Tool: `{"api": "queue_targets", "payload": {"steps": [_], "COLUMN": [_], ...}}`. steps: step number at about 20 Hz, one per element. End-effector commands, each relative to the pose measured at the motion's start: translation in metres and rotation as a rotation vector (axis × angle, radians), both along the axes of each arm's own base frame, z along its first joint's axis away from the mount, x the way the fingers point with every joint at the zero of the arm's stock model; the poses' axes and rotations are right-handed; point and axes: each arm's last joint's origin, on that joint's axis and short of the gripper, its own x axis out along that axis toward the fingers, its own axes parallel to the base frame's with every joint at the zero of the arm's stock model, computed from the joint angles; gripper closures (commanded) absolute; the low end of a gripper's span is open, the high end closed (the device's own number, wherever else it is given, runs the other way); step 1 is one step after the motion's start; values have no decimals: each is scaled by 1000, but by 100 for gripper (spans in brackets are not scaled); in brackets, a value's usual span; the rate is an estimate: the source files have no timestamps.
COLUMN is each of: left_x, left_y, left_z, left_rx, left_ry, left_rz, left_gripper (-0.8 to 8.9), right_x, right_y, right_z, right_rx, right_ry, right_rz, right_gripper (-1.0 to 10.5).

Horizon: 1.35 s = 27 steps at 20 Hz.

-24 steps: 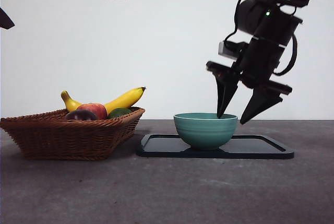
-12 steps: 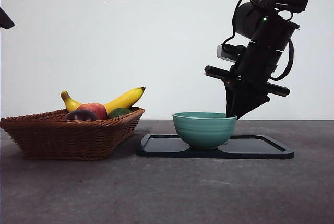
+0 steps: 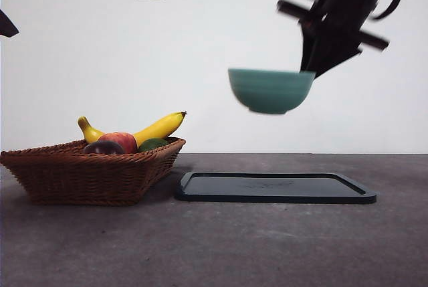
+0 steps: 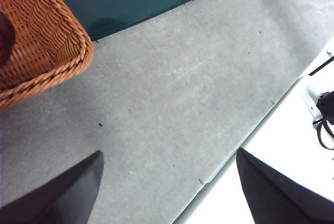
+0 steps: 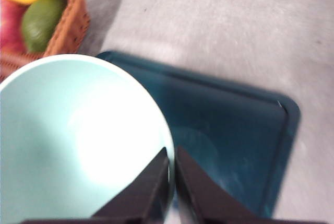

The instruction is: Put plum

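The bowl (image 3: 271, 90) is held aloft by its rim, pinched in the right hand (image 5: 171, 174); the left hand (image 4: 167, 192) is spread, idle. The plum (image 3: 103, 147) in the basket (image 3: 87, 173) is judged smooth, slippery and best gripped across its middle.

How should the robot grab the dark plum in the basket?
Probably from straight above, jaws spread around the plum's round sides. Only its top shows over the basket rim, and a red fruit sits close beside it, so a sideways approach looks blocked. The right gripper holds the bowl; the left gripper is open.
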Motion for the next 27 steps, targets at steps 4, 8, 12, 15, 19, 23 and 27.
{"api": "queue_targets", "payload": {"steps": [4,8,12,15,19,23,27], "left_x": [1,1,0,0,0,0,0], "left_y": [-1,-1,-1,-1,-1,-1,-1], "left_z": [5,5,5,5,5,5,5], "left_rx": [-6,-5,-5,-4,-4,-4,-5], "left_ry": [-20,-18,-16,-16,-16,-16,-16], "left_rz": [-16,-16,-16,-16,-16,-16,-16], "left_gripper": [412,412,412,412,412,412,412], "right_x": [-50,-87,-104,-109,-115,-119,-118], "right_y": [-5,0,9,18,24,27,33], "right_z": [44,52,23,-13,-54,-83,-98], "right_rx": [-25,-15,-33,-44,-30,-53,-67], "right_ry": [-32,-69,-29,13,55,114,139], "right_rz": [76,142,195,210,206,216,233], "right_gripper": [934,934,934,934,934,934,934]}}
